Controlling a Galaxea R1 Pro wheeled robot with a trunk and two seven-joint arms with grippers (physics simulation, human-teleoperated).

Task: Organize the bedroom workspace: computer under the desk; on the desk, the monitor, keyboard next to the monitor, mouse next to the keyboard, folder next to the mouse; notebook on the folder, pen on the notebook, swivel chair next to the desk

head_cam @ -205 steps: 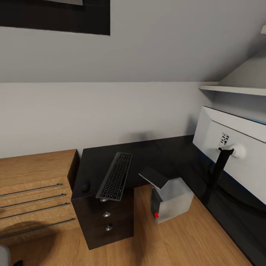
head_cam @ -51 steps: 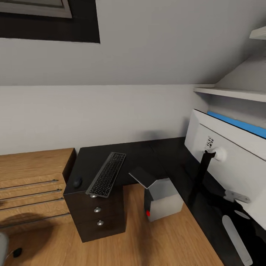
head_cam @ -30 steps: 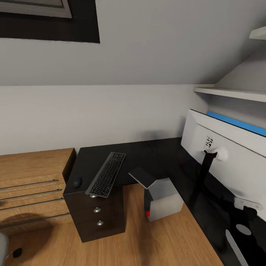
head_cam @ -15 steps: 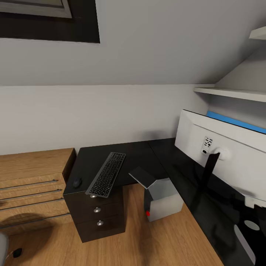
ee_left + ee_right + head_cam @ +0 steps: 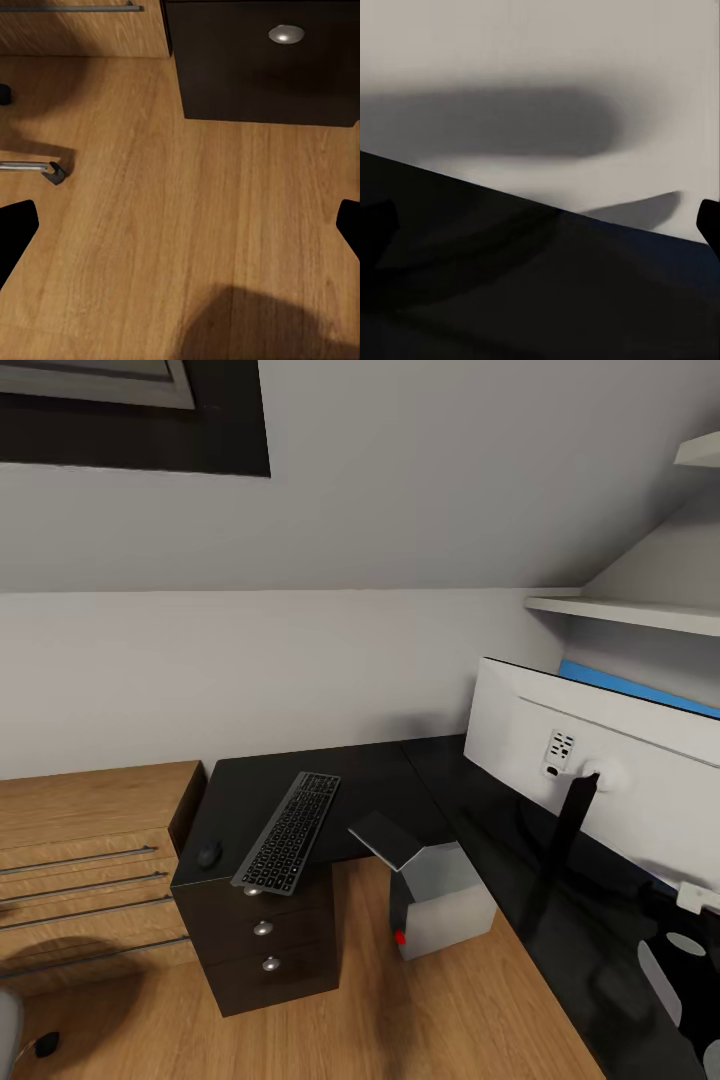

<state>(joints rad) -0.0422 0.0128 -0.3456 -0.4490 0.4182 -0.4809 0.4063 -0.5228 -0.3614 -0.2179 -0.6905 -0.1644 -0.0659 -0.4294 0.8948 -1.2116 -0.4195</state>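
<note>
Pale-backed monitor (image 5: 600,780) stands on its black stem; both arms' fingers (image 5: 18,232) (image 5: 376,222) spread, empty.

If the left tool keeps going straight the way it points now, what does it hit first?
Most likely the bare wood floor, in front of the black drawer unit. The left tool's fingers are open with nothing between them.

Black L-shaped surface (image 5: 400,775): keyboard (image 5: 290,832) and mouse (image 5: 209,854) at its left end; monitor (image 5: 600,785) along its right wing.
</note>
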